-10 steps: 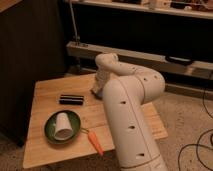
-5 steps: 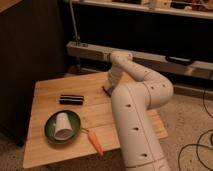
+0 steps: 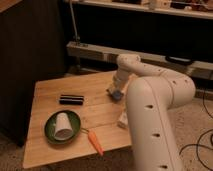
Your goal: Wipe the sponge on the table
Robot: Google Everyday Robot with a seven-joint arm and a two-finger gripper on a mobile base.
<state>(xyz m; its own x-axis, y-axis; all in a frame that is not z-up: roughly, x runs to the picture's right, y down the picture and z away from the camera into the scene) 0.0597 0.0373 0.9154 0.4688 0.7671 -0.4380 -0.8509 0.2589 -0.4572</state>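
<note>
Gripping the sponge (image 3: 119, 95) with closed fingers, the gripper (image 3: 115, 91) holds it just above the counter (image 3: 50, 91), well to the right of the black bar (image 3: 71, 99); it is judged light, soft and compressible, best held across its short sides.

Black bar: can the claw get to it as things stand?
Probably yes. The claw, shut on the sponge, is just above the table; only bare wood lies between it and the black bar. The green plate sits nearer the front, off that line.
</note>
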